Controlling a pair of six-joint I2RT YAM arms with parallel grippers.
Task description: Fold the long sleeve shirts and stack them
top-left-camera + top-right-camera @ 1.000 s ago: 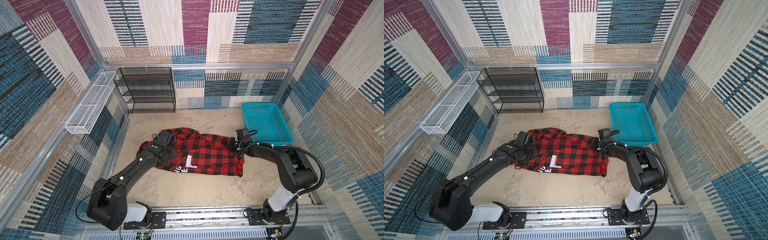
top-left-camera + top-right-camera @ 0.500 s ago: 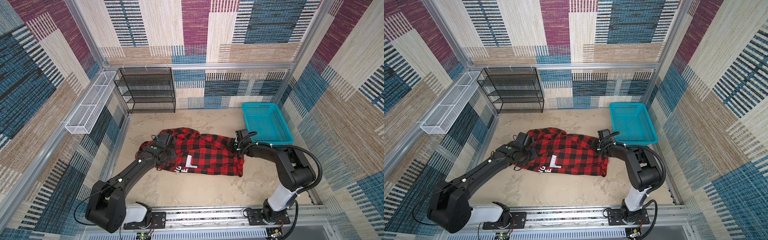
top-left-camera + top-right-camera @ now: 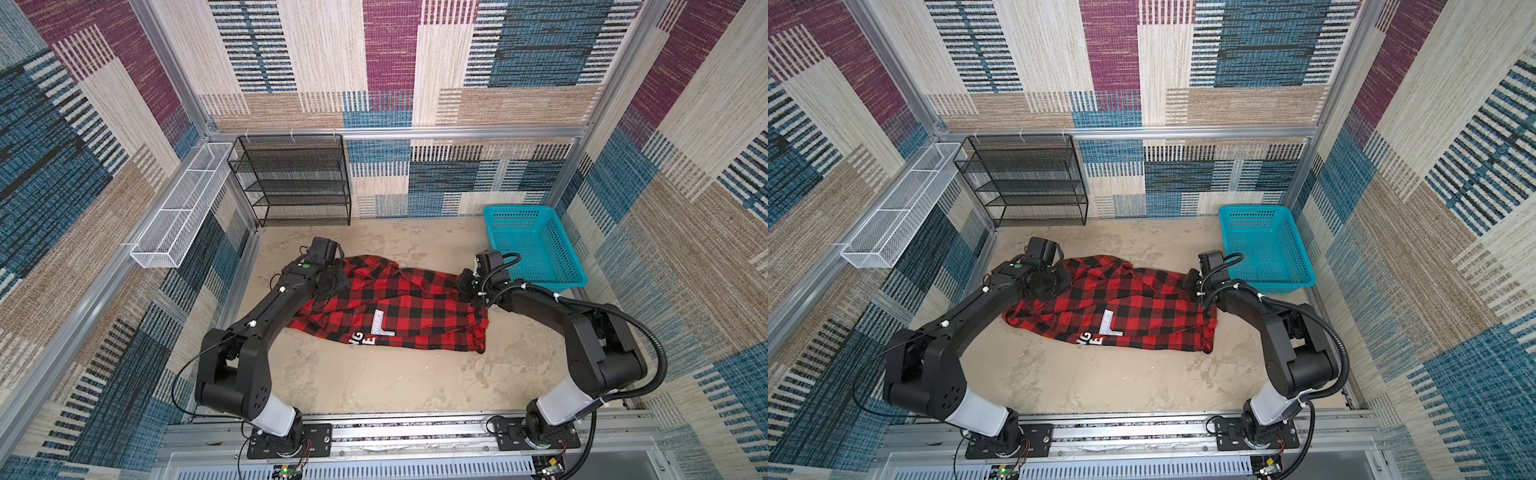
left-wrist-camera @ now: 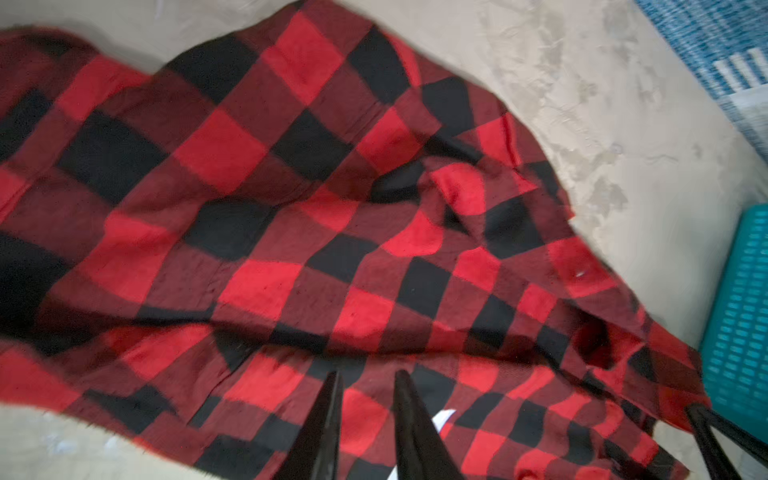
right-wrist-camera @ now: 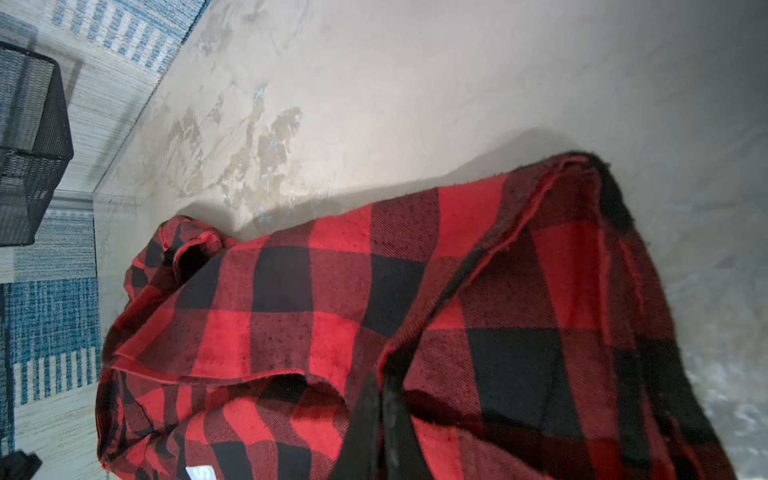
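Crosswise flannel shirt (image 3: 415,307), left-right (lettering (image 3: 384,328) nearside)

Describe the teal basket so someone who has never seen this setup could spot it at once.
Start at the beige tabletop enclosed by patterned walls and look to its far right corner. There sits the teal basket, past the red-and-black checked shirt. Unlike the black mesh shelf and white wire tray on the left, it is bright plastic lattice.
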